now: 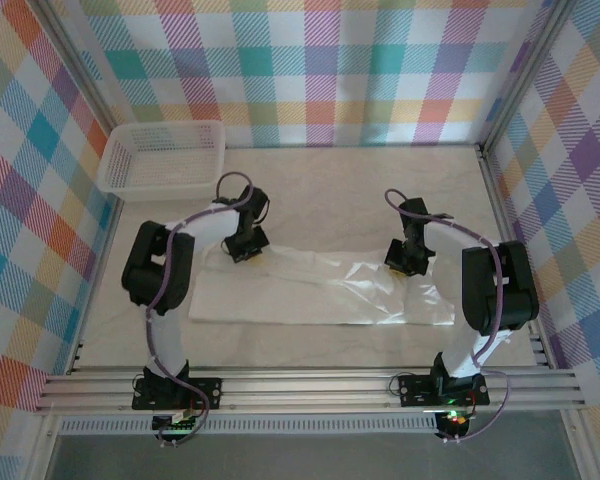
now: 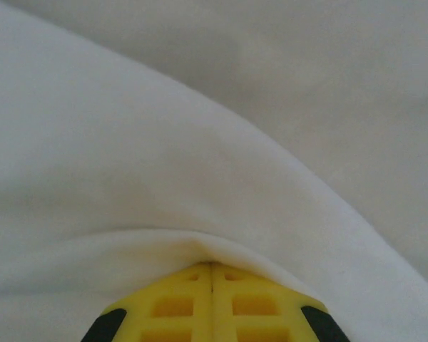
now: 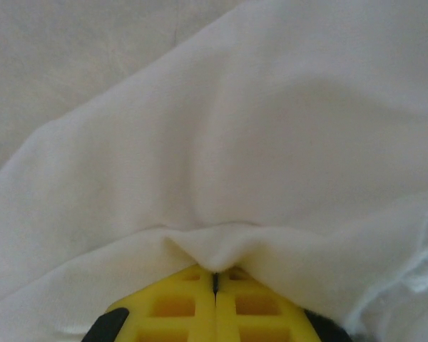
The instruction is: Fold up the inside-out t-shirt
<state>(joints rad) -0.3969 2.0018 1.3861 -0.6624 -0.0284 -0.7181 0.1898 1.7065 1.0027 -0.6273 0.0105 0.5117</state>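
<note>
A: Where is the t-shirt (image 1: 320, 295) lying?

B: Flat on the counter (image 1: 360, 190), stretched as a long white band from 9 o'clock to 3 o'clock, near the middle. The basket (image 1: 155, 188) sits well apart at 10 o'clock and plays no part.

A: And the claws?

B: The left claw (image 1: 246, 252) is down on the band's far edge, at about 10 o'clock of the shirt. The right claw (image 1: 408, 266) is on that same far edge at about 2 o'clock. Both are squeezed together on the cloth. In the left wrist view the yellow fingers (image 2: 178, 306) meet with no gap, and the cloth's edge folds over their tips. In the right wrist view the fabric puckers right where the tips meet.

A: Why 2 grips, spread that wide?

B: My guess is that thin cloth sags, so pinching the far edge at 2 points keeps it straight for a carry toward 6 o'clock, over the near half. That would make a lengthwise fold.

A: So where does the shirt lie relative to each claw?

B: It touches both. From the left claw most of it spreads toward 4 o'clock, from the right claw toward 8 o'clock. The stretch between the 2 claws lies on the counter, with wrinkles near the right one.
</note>
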